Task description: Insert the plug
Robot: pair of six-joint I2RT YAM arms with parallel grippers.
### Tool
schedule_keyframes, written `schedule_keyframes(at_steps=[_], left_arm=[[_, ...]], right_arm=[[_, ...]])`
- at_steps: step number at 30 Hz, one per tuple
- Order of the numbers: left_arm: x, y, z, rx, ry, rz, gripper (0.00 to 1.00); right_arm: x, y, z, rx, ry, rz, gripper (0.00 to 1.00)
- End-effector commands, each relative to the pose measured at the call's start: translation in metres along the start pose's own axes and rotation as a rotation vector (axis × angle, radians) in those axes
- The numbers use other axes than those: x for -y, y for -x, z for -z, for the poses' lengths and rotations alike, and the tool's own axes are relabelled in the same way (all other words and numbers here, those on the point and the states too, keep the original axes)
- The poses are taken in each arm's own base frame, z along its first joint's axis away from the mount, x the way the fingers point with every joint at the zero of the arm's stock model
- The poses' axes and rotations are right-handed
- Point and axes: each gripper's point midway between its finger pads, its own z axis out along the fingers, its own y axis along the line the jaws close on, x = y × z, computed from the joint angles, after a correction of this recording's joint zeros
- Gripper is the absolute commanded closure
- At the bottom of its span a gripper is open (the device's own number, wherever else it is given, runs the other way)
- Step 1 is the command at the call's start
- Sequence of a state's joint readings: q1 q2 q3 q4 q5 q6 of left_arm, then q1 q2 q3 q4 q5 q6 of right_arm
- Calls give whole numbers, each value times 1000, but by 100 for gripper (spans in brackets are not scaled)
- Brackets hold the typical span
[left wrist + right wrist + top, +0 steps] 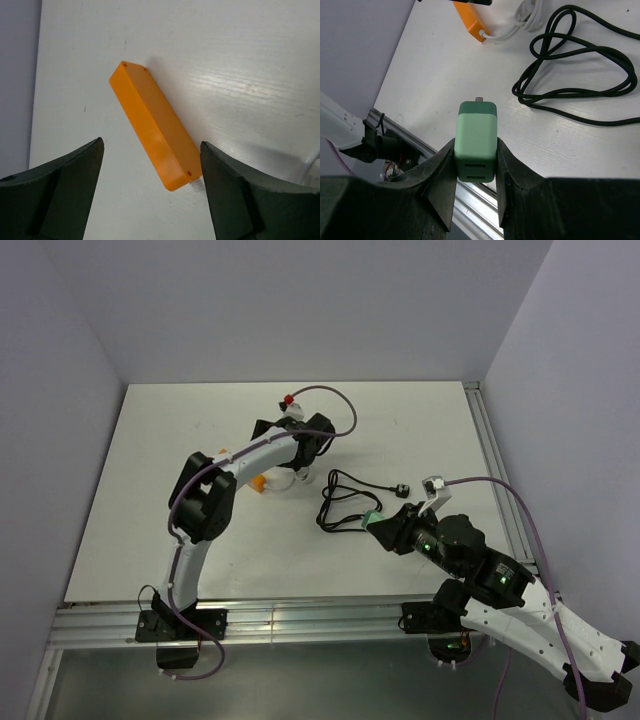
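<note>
An orange rectangular block [155,132] lies on the white table, slanted between the fingers of my left gripper [151,144]. That gripper is open and above the block's near end, not touching it. The block also shows in the top view [260,482] under the left gripper [287,470], and in the right wrist view [472,20] with a white cord [527,17] leaving it. My right gripper [476,145] is shut on a green plug adapter [476,135], its metal prong pointing away. In the top view the right gripper [385,527] holds the adapter [372,521] above the table's middle.
A coiled black cable [345,505] with a black plug [402,490] lies between the two grippers and shows in the right wrist view [580,85]. An aluminium rail [300,618] runs along the near table edge. Walls close in the left, back and right.
</note>
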State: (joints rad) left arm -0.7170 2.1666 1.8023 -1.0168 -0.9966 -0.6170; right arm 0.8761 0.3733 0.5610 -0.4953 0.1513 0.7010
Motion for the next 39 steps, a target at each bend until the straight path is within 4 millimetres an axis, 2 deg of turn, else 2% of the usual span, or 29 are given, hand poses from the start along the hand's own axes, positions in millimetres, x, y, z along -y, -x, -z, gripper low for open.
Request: schedule_keyframes(at_steps=[1, 4, 6, 7, 12, 18, 21, 24, 28, 30, 33, 34, 35, 36, 38, 39], left_arm=[[-27, 3, 1, -34, -36, 176, 17], [-35, -5, -2, -96, -137, 286, 18], [-29, -11, 0, -148, -233, 334, 18], [-38, -15, -3, -173, -242, 375, 19], [-48, -27, -9, -275, -278, 576, 19], [-32, -39, -31, -465, -312, 642, 19], [-19, -32, -40, -455, -344, 667, 17], [-8, -38, -47, -510, -374, 693, 16], [1, -51, -66, -570, -366, 725, 19], [-3, -52, -71, -576, -345, 737, 29], [-25, -50, -81, -510, -269, 771, 51], [-37, -43, -80, -474, -254, 793, 59], [-43, -41, -82, -456, -242, 805, 83], [-48, -46, -82, -454, -224, 805, 97], [-78, -38, -81, -394, -164, 838, 100], [-97, -30, -72, -338, -148, 854, 100]], right_arm=[[-6, 9, 1, 24, 19, 2, 100], [-6, 9, 0, 26, 21, 6, 100], [-7, 9, 0, 29, 23, 6, 100], [-7, 9, 0, 26, 21, 7, 100], [-10, 10, -2, 25, 32, 11, 100], [-12, 9, -3, 20, 42, 6, 100], [-10, 9, -1, 24, 33, 5, 100], [-7, 10, 2, 34, 26, 3, 100], [-4, 11, 6, 42, 17, 1, 100], [-3, 11, 7, 46, 18, -1, 100], [-3, 12, 8, 45, 15, 2, 100], [-4, 12, 8, 45, 17, 1, 100], [-4, 13, 8, 48, 17, 3, 100], [-4, 13, 8, 49, 21, 2, 100], [-6, 14, 9, 50, 26, 3, 100], [-5, 14, 8, 48, 22, 7, 100]])
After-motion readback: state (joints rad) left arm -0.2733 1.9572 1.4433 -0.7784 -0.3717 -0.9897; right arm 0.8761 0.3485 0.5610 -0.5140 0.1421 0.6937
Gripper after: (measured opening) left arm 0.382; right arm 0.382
